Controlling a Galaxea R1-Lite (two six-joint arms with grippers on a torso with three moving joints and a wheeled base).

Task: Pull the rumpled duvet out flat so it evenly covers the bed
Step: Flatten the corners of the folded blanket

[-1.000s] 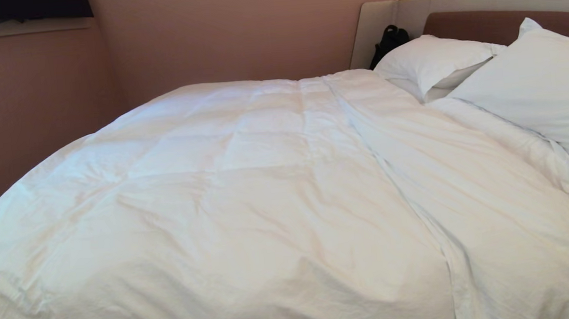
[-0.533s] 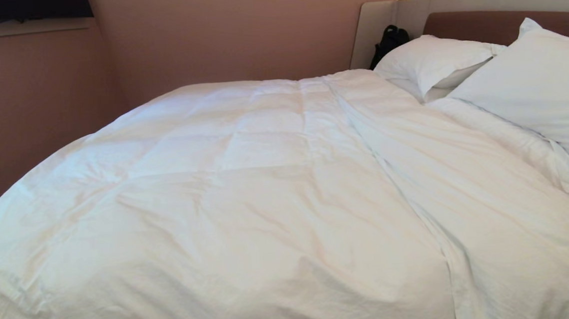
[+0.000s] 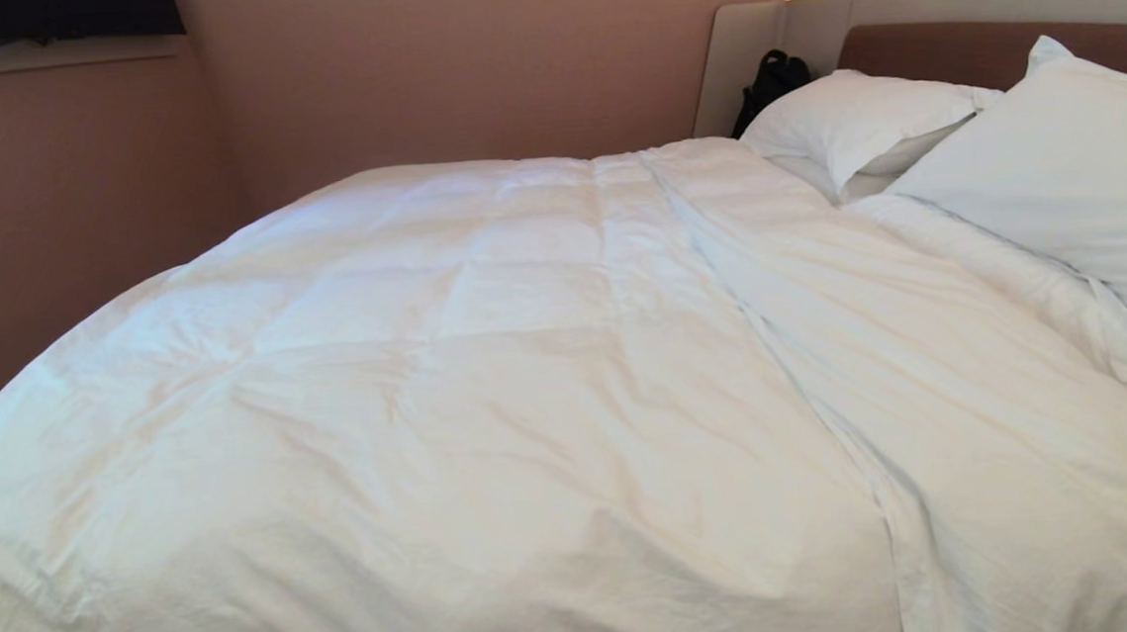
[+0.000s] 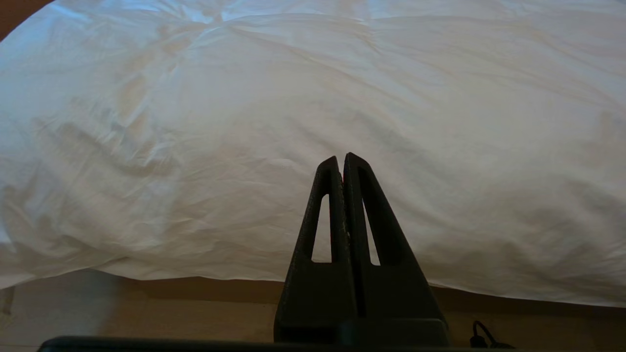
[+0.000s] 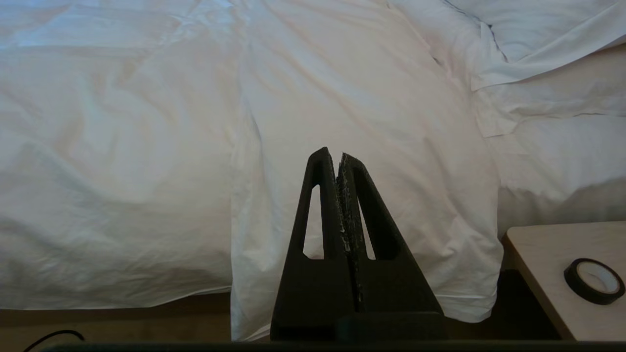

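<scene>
Duvet [image 3: 491,410] spread over most of bed [image 3: 990,38], puffy and wrinkled, faint square stitching visible, near edge hanging over the side toward the floor [image 4: 146,303]. Flatter, thinner strip of the cover running crosswise at the end nearer the pillows [image 3: 908,133], draped lower over the bed edge than the padded part. Two pillows against brown headboard; black bag [image 3: 770,83] in the corner beyond. Left gripper [image 4: 341,159] fully closed, empty, held off the bed edge, pointing at the duvet. Right gripper [image 5: 337,155] likewise closed, nothing clamped, facing the hanging strip. Bedside table [image 5: 547,254] beside it, bearing a roll of black tape [image 5: 594,281].
</scene>
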